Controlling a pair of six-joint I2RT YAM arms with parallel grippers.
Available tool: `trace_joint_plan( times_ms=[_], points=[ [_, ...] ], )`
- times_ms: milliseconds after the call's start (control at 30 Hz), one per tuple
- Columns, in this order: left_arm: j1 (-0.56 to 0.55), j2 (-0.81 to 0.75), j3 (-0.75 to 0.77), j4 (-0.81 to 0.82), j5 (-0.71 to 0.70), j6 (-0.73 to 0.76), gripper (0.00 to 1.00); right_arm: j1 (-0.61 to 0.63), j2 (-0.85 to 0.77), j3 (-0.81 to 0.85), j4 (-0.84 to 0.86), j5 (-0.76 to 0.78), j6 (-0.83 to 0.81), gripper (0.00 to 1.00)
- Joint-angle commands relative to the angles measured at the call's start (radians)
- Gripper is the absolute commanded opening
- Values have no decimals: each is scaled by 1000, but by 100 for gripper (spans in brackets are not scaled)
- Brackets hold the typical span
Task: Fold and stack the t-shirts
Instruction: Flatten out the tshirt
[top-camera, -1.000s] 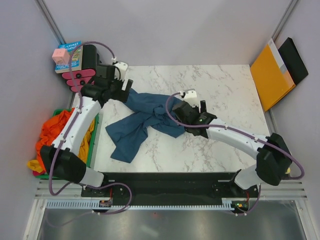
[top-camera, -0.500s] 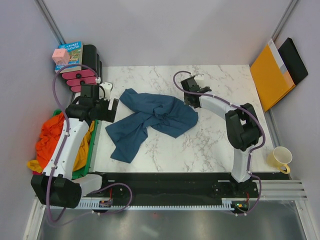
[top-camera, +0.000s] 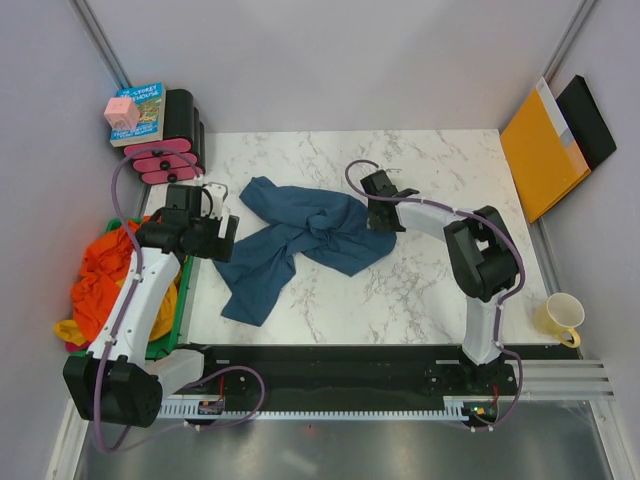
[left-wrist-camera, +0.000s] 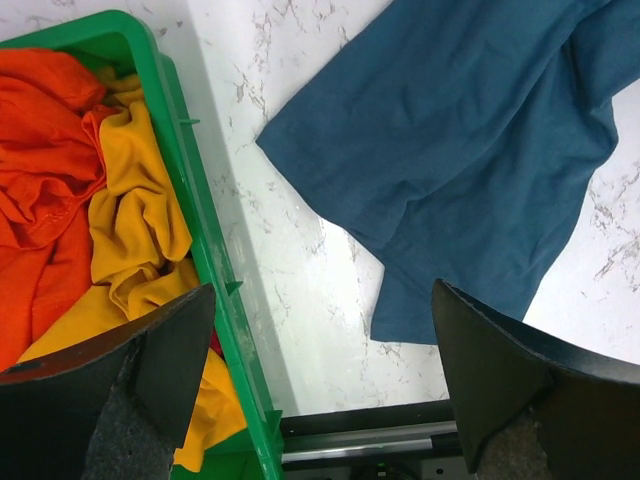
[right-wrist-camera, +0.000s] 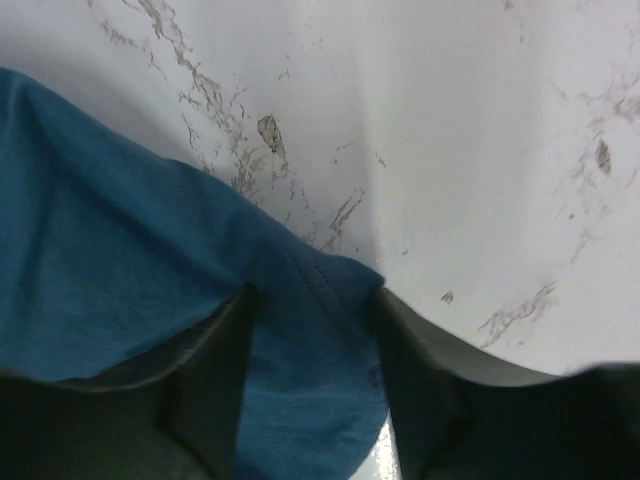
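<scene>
A dark teal-blue t-shirt lies crumpled on the marble table; it also fills the upper right of the left wrist view. My right gripper is down at its far right corner. In the right wrist view the hemmed corner lies between the fingers of this gripper, which stand partly apart and have not pinched it. My left gripper hovers wide open over bare table between the shirt and the bin. An orange t-shirt and a mustard yellow one are heaped in the green bin.
The green bin sits off the table's left edge. A book with a pink cube and pink-and-black rolls stand at the far left corner. An orange envelope leans at the right wall. A yellow mug stands at the near right.
The right arm came down at the shirt's far right corner, its jaws narrowing around the cloth. The left arm drew back from the shirt's far end toward the bin. The shirt stayed in place.
</scene>
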Motion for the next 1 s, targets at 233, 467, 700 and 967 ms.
trace_joint_plan(
  times_ms=[233, 467, 700, 967],
  points=[
    [12, 5, -48, 43, -24, -52, 93, 0, -45, -29, 33, 28, 32, 0],
    [41, 97, -65, 62, -76, -64, 91, -27, -175, -97, 36, 118, 75, 0],
    [50, 280, -24, 78, 19, -49, 81, -80, -231, -149, 53, 91, 53, 0],
    [50, 421, 57, 167, 139, -12, 72, -78, -226, -170, 58, 41, 52, 0]
  ],
)
